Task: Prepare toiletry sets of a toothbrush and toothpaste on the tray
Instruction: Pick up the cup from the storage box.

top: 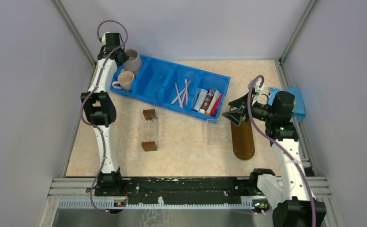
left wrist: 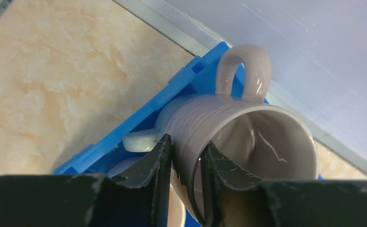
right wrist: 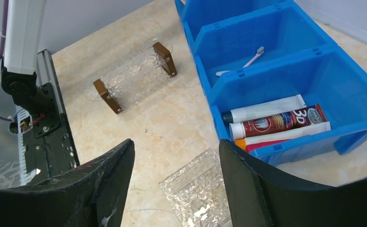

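Judging by the grip, the step in hand is fetching a cup for the first set: the left gripper (left wrist: 187, 147) is clamped on the grey mug (left wrist: 193, 118), one finger outside its smooth wall and one inside the rim, at the upper left of the overhead view. The next move calls for a straight lift, high enough to clear the wall of the blue bin (top: 155, 84) and the cream mug (top: 124, 80) crowded just beside it in that same end compartment, then a carry across to the tray (top: 244, 142) (a pinch on a thin wall may let the mug swing, so slow seems wise). That bin, the biggest thing on the table, runs from upper left toward the centre. It holds mugs in the first compartment, nothing visible in the second, a few pink and white toothbrushes (top: 181, 92) in the third, and toothpaste tubes (right wrist: 276, 124) in white and red packed side by side in the last. The dark oval tray lies right of centre, well apart from the mugs, and what shows of it is bare. The right gripper (right wrist: 175, 146) hangs over its far end with jaws spread and nothing between them. No toothbrush or tube is out of the bin yet.
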`<action>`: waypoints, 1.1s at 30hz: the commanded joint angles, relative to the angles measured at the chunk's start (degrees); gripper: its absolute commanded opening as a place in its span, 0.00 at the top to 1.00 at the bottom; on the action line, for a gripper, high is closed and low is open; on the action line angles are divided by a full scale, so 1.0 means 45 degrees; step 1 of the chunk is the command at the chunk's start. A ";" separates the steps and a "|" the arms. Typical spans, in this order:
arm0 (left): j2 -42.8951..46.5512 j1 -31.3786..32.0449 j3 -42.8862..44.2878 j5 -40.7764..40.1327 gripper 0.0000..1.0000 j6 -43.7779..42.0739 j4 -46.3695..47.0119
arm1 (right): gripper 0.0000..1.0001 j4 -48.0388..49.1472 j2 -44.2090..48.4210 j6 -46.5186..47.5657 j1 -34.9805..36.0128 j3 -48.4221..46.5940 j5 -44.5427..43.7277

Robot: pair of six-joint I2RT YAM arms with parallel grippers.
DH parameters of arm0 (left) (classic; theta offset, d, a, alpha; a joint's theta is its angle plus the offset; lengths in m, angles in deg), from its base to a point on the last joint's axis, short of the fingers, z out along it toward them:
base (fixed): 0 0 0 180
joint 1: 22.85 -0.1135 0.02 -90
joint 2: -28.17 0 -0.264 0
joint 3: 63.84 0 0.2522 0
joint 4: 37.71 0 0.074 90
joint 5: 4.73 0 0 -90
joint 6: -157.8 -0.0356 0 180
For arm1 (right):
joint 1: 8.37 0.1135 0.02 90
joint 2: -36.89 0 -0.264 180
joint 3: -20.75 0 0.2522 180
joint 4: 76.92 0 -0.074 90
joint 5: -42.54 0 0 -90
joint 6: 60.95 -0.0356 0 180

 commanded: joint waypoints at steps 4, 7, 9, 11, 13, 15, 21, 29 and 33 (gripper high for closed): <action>0.0042 -0.0105 0.0444 0.0424 0.82 -0.0180 0.0058 | 0.34 0.0226 0.0026 0.0196 0.0141 -0.0415 -0.0003; 0.0318 -0.0094 0.0432 0.0491 0.92 -0.0230 0.0109 | 0.34 0.0207 0.0028 0.0214 0.0130 -0.0415 0.0008; 0.0585 -0.0101 0.0407 0.0578 0.97 -0.0244 0.0168 | 0.34 0.0193 0.0034 0.0216 0.0140 -0.0415 0.0003; 0.0872 -0.0106 0.0350 0.0727 1.00 -0.0275 0.0285 | 0.34 0.0188 0.0052 0.0233 0.0138 -0.0394 0.0003; 0.1226 -0.0110 0.0148 0.0959 1.00 -0.0327 0.0500 | 0.34 0.0194 0.0078 0.0235 0.0141 -0.0395 -0.0002; 0.1653 -0.0102 -0.0161 0.1181 1.00 -0.0434 0.0799 | 0.34 0.0219 0.0089 0.0235 0.0150 -0.0376 -0.0002; 0.3561 -0.0084 -0.1888 0.1357 1.00 -0.1208 0.2113 | 0.34 0.0235 0.0186 0.0322 0.0208 -0.0318 -0.0049; 0.6520 -0.0049 -0.5386 0.2268 1.00 -0.2051 0.3585 | 0.34 0.0473 0.0387 0.0326 0.0275 -0.0164 -0.0035; 0.9241 0.0215 -0.9005 0.4314 1.00 -0.2680 0.6013 | 0.34 0.0635 0.0546 0.0475 0.0311 -0.0035 0.0108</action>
